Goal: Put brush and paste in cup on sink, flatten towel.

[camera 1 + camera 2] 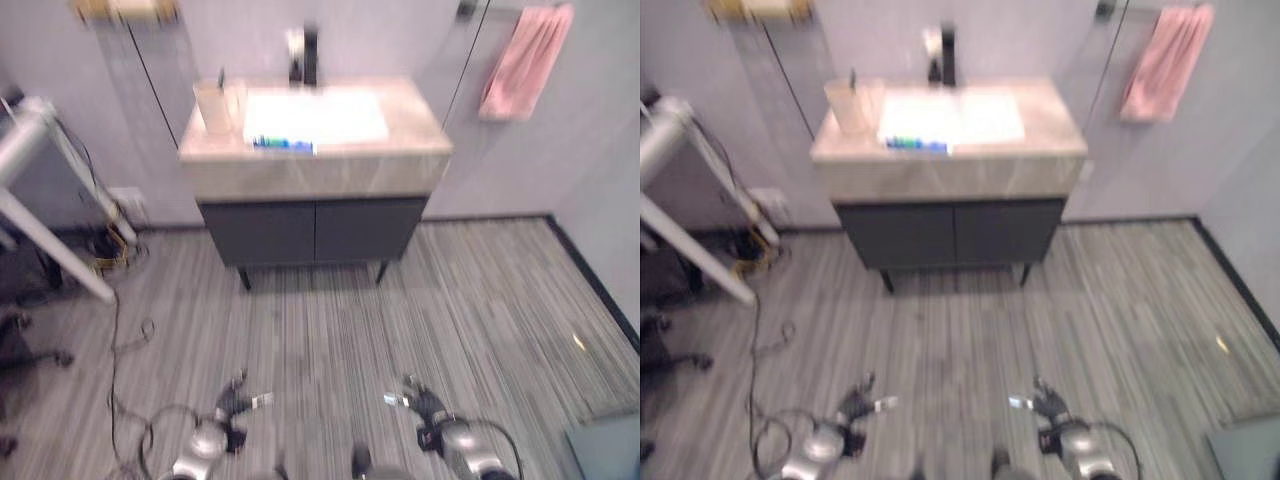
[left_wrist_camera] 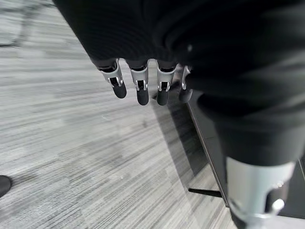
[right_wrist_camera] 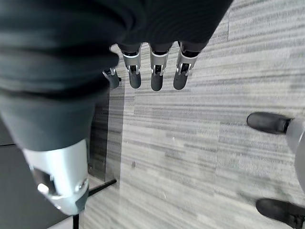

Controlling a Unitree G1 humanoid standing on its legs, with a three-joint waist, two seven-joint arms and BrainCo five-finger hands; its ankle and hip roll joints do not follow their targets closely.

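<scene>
Across the bathroom floor (image 1: 330, 330), well short of the sink (image 1: 315, 115), I am standing the robot with both arms hanging low. The left hand (image 2: 143, 88) and the right hand (image 3: 155, 76) are each dangling with fingers straight and relaxed, holding nothing, since I judge no step of the task has begun. On the tabletop (image 1: 410, 125), the cup (image 1: 213, 105) is standing upright at the left corner, something thin and dark sticking up from it that I cannot identify. A blue-and-green tube, likely the paste (image 1: 283, 144), is lying near the front edge, its long axis running along that edge; which end is the cap I cannot tell. The pink towel (image 1: 525, 60) is hanging bunched on the wall to the right, folds running downward, waiting to be smoothed.
</scene>
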